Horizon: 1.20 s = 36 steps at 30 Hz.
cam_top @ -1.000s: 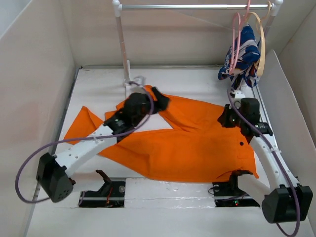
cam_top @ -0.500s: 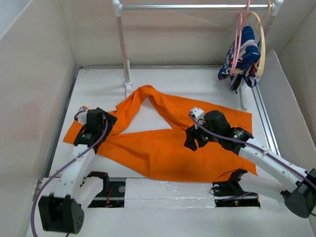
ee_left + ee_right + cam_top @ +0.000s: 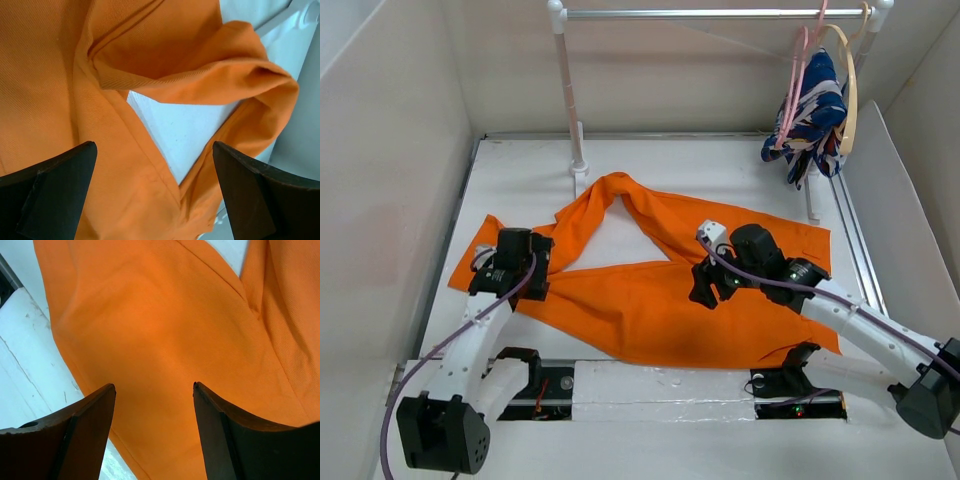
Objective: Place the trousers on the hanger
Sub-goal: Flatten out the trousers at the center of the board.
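A robotics lab test cell: a white worktop (image 3: 720,165) boxed in by plain beige panels (image 3: 390,170), with the left arm (image 3: 470,345) and right arm (image 3: 860,325) bolted along the frame's lower edge. A small metal garment rail (image 3: 710,14) spans the top.

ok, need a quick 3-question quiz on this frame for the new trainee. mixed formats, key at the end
1. True or false: the trousers already hang on the pink hanger.
2. In one word, how do the jaws of the left gripper and the right gripper stand?
3. Where is the pink hanger?
A) on the rail, far right
B) under the trousers
C) in the right gripper

Key:
1. False. They lie spread on the table.
2. Open. Both are over orange cloth and grip nothing.
3. A.
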Each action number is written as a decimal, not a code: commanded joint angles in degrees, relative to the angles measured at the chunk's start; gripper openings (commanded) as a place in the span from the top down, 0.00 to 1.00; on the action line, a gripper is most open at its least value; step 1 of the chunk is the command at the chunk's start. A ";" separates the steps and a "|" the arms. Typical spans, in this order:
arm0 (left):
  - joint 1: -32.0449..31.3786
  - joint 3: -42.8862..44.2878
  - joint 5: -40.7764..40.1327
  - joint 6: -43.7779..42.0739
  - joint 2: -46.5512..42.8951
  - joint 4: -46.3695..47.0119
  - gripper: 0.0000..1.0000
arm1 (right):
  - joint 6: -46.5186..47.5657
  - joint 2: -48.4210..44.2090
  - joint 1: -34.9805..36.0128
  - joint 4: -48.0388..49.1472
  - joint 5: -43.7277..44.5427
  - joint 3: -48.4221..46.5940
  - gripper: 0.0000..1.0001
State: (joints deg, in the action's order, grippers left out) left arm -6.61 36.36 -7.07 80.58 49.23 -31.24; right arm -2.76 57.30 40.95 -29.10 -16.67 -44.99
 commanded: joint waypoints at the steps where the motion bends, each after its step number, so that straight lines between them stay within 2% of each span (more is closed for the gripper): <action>1: 0.11 4.59 -3.21 8.10 2.61 -1.27 0.01 | 1.62 0.80 0.54 2.39 -2.05 -0.36 0.31; 9: 0.11 7.23 -7.87 15.04 11.14 0.57 0.10 | 5.57 0.71 -1.47 -0.07 -2.49 -0.62 0.31; 15: 0.11 10.22 -9.45 16.98 16.95 -1.97 0.13 | 9.35 0.53 -5.79 -2.10 -4.69 -1.24 0.31; 18: 0.11 11.45 -11.03 17.60 18.79 -2.94 0.19 | 10.24 0.88 -8.25 -2.45 -6.18 -1.15 0.31; 23: 0.11 15.67 -12.00 18.48 26.33 -6.72 0.23 | 10.41 0.97 -7.73 -3.15 -5.92 -2.47 0.31; 24: 0.11 17.33 -12.18 18.22 27.31 -7.16 0.30 | 10.59 1.15 -7.73 -3.33 -5.57 -2.64 0.31; 26: 0.11 18.66 -12.79 17.51 28.72 -7.16 0.37 | 10.76 1.15 -7.20 -3.59 -4.61 -2.64 0.31; 32: 0.11 20.51 -14.28 18.04 30.66 -9.18 0.38 | 11.29 0.80 -7.20 -4.56 -2.76 -3.43 0.31; 33: 0.11 20.85 -14.55 17.69 31.01 -9.71 0.46 | 11.38 0.88 -7.20 -4.73 -2.76 -3.70 0.31; 34: 0.11 20.86 -14.64 16.90 31.71 -9.80 0.49 | 11.38 0.80 -7.20 -4.65 -2.67 -3.70 0.31; 36: 0.11 20.51 -14.72 16.46 32.24 -10.15 0.50 | 11.29 0.62 -7.20 -4.56 -2.49 -3.61 0.31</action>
State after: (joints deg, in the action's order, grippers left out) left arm -6.66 55.53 -16.71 94.74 80.58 -37.08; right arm 7.75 58.85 33.41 -34.09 -19.86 -46.00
